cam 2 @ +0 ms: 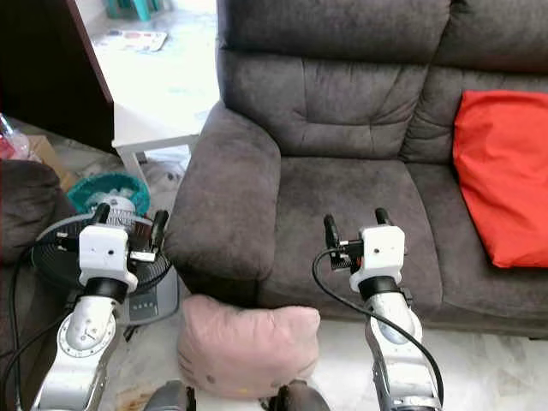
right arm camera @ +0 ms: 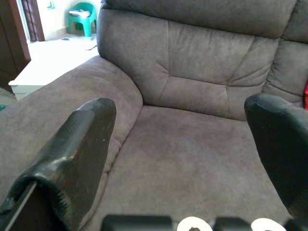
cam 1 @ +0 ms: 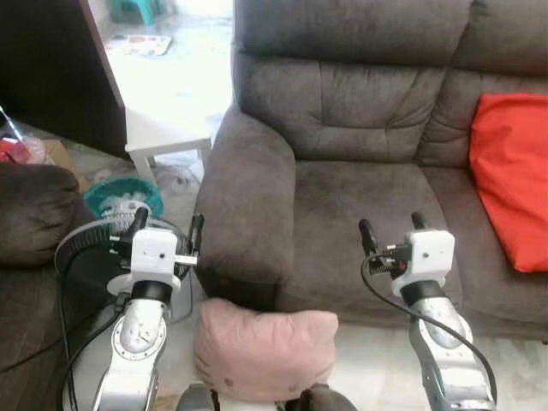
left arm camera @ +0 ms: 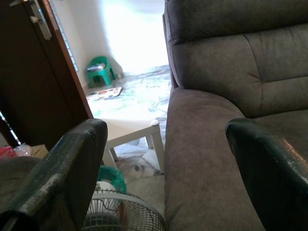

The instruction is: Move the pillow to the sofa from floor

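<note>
The left gripper (cam 1: pixel 168 224) is hovering with fingers spread beside the sofa's (cam 1: pixel 342 128) plush grey armrest; the right gripper (cam 1: pixel 392 227), fingers equally apart, is hanging over the suede-like seat. Between them, the soft, puffy pink pillow (cam 1: pixel 264 351) is lying on the floor, touching the sofa's front.

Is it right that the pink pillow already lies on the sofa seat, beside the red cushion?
No. The pink pillow lies on the floor against the sofa's front, as the left eye view shows. The red cushion is on the seat.
</note>
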{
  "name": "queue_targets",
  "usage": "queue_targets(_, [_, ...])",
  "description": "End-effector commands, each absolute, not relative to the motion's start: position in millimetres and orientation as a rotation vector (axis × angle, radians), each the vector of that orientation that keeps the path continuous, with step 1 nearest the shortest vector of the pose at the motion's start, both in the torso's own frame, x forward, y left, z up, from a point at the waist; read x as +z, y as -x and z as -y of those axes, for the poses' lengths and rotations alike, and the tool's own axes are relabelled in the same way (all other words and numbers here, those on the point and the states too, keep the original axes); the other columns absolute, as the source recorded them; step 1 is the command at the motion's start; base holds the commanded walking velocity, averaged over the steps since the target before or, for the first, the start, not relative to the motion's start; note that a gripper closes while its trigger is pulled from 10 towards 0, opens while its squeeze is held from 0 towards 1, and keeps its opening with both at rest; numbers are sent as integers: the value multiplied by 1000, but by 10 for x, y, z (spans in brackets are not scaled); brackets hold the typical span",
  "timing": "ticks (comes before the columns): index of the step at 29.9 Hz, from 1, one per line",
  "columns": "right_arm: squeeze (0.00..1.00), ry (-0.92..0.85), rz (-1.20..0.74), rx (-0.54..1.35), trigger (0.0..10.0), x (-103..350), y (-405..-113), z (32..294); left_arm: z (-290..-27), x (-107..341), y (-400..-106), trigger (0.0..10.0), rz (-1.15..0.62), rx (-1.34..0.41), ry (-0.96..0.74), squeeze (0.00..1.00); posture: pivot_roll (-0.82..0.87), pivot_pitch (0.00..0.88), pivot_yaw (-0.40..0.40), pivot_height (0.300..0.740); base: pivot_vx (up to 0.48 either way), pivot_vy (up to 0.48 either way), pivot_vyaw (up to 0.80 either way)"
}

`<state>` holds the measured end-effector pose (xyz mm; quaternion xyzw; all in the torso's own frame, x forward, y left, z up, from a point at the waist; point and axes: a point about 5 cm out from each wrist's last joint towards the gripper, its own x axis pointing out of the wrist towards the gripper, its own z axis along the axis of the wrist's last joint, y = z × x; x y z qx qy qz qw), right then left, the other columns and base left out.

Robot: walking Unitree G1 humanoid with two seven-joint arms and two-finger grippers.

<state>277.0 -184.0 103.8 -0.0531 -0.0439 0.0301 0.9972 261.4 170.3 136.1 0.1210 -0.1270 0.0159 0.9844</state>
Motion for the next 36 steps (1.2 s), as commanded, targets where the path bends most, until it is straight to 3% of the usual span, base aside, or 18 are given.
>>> queue_targets(1, [0, 120, 93, 63, 10000, 1059, -2773, 1852, -1708, 1329, -2623, 10000, 232, 38, -245, 0, 132, 121, -56, 670, 0, 0, 0])
queue_targets(28, [0, 137, 82, 90, 10000, 1054, -2791, 1810, -1691, 1303, -2621, 10000, 224, 32, -232, 0, 128, 124, -61, 670, 0, 0, 0])
queue_targets(36, [0, 154, 64, 113, 10000, 1033, -2800, 1775, -1683, 1291, -2625, 10000, 223, 32, -231, 0, 127, 124, -63, 617, 0, 0, 0])
